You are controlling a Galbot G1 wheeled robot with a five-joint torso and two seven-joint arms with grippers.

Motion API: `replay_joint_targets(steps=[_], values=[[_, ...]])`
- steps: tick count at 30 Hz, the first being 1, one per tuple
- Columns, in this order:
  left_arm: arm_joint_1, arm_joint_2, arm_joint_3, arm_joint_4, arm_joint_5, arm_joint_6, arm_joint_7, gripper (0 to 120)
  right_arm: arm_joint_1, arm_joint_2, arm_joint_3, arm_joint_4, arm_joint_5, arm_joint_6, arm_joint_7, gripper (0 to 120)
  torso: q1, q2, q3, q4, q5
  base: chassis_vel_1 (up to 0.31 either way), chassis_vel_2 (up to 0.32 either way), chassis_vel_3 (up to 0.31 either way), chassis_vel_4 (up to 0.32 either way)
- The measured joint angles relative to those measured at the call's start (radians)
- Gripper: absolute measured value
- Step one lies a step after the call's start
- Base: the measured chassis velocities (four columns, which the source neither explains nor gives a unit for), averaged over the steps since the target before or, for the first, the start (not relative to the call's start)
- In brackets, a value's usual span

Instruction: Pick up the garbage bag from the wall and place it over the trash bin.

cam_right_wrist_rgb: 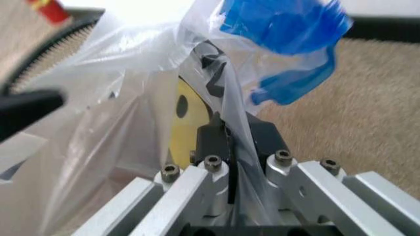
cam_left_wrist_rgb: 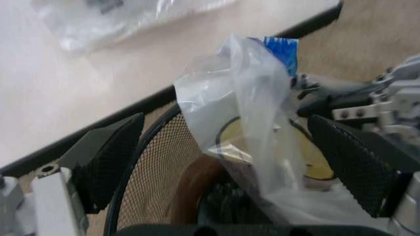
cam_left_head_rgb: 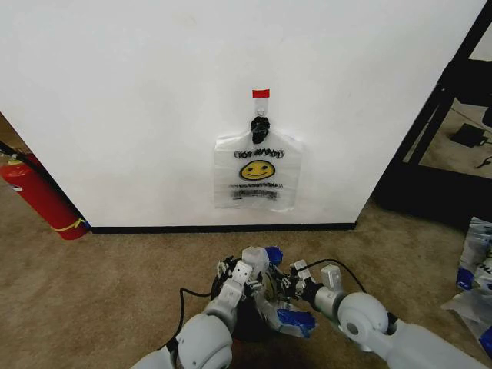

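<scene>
The robot is working on the last step: getting the garbage bag (cam_left_wrist_rgb: 246, 113) over the trash bin (cam_left_wrist_rgb: 154, 182). The bag is crumpled over the bin's round rim, low by the wall (cam_left_head_rgb: 154, 100). The right end effector (cam_right_wrist_rgb: 231, 147) is pinching the thin, crinkly, see-through plastic with its blue patches. The left end effector (cam_left_wrist_rgb: 229, 162) is spread wide around the bag, not squeezing. Next, I think the bag's mouth needs stretching over the black wire mesh. Another smiley bag (cam_left_head_rgb: 256, 171) is hanging on the wall's hook
</scene>
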Motion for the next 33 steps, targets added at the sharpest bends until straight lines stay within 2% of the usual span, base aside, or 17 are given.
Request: replay_joint_targets(steps=[6, 8, 10, 11, 14, 15, 17, 20, 28, 33], values=[[0.055, 0.040, -0.076, -0.073, 0.074, -0.066, 0.057, 99, -0.087, -0.003, 0.060, 0.048, -0.007, 0.082, 0.031, 1, 0.000, 0.000, 0.000, 0.0001, 0.0000, 0.000, 0.000, 0.000, 0.000], [0.067, 0.059, -0.103, -0.103, 0.083, -0.092, 0.074, 99, -0.135, -0.004, 0.099, 0.059, -0.036, 0.140, 0.027, 1, 0.000, 0.000, 0.000, 0.0000, 0.0003, 0.000, 0.000, 0.000, 0.000], [0.065, 0.086, -0.135, -0.132, 0.068, -0.148, 0.104, 99, -0.200, 0.001, 0.151, 0.073, -0.094, 0.242, -0.009, 1, 0.000, 0.000, 0.000, -0.0002, 0.0002, 0.000, 0.000, 0.000, 0.000], [0.065, 0.086, -0.135, -0.132, 0.068, -0.148, 0.104, 99, -0.200, 0.001, 0.151, 0.073, -0.094, 0.242, -0.009, 1, 0.000, 0.000, 0.000, -0.0002, 0.0002, 0.000, 0.000, 0.000, 0.000], [0.045, 0.119, -0.171, -0.148, 0.043, -0.224, 0.152, 99, -0.270, 0.010, 0.202, 0.088, -0.151, 0.362, -0.079, 1, 0.000, 0.000, 0.000, -0.0003, -0.0001, 0.000, 0.000, 0.000, 0.000], [0.044, 0.120, -0.172, -0.148, 0.042, -0.226, 0.153, 99, -0.270, 0.010, 0.202, 0.088, -0.151, 0.362, -0.079, 1, 0.000, 0.000, 0.000, -0.0003, -0.0001, 0.000, 0.000, 0.000, 0.000], [0.033, 0.139, -0.183, -0.177, 0.025, -0.241, 0.176, 99, -0.312, 0.032, 0.229, 0.082, -0.194, 0.457, -0.151, 1, 0.000, 0.000, 0.000, -0.0002, -0.0002, 0.000, 0.000, 0.000, 0.000], [0.035, 0.139, -0.183, -0.197, 0.027, -0.241, 0.185, 99, -0.316, 0.055, 0.234, 0.067, -0.210, 0.497, -0.177, 1, 0.000, 0.000, 0.000, -0.0001, 0.0005, 0.000, 0.000, 0.000, 0.000], [0.130, 0.128, -0.199, -0.263, 0.177, -0.297, 0.291, 97, -0.292, 0.155, 0.219, -0.001, -0.257, 0.622, -0.201, 1, 0.000, 0.000, 0.000, 0.0001, 0.0003, 0.000, 0.000, 0.000, 0.000], [0.175, 0.092, -0.190, -0.235, 0.279, -0.328, 0.315, 94, -0.276, 0.189, 0.204, -0.033, -0.281, 0.651, -0.213, 1, 0.000, 0.000, 0.000, 0.0001, 0.0003, 0.000, 0.000, 0.000, 0.000]])
